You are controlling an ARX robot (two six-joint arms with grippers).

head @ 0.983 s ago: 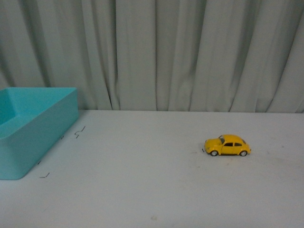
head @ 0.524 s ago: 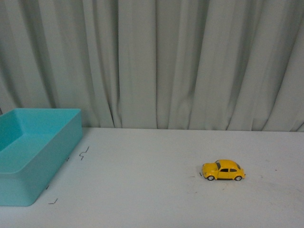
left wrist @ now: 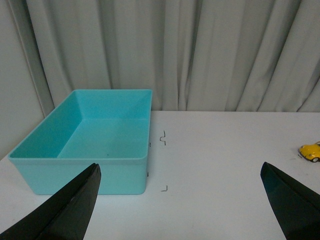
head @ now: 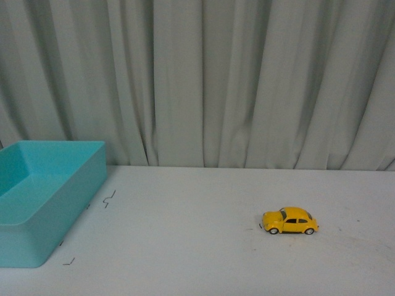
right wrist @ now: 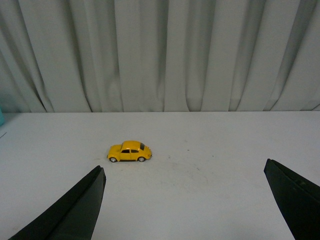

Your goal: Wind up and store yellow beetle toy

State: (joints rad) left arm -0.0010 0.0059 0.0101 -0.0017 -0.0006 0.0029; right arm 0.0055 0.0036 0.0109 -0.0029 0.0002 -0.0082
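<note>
Each finger of the left gripper [left wrist: 179, 167] shows only as a dark tip; the rest is cut off at the picture's edge. The right gripper [right wrist: 185, 166] is cropped the same way. In the left wrist view the car [left wrist: 311, 151] lies out past one jaw, its rear cut off by the edge. The front view crops the bin [head: 37, 243] on its left side. Small dark marks [head: 109, 197] beside the bin, ahead of the left jaws, are too small to make out, perhaps tape corners.

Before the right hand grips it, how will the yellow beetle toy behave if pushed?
The yellow beetle toy stands on its wheels on the table, so a nudge would probably roll it. Its glossy, rounded body may slip when squeezed.
</note>
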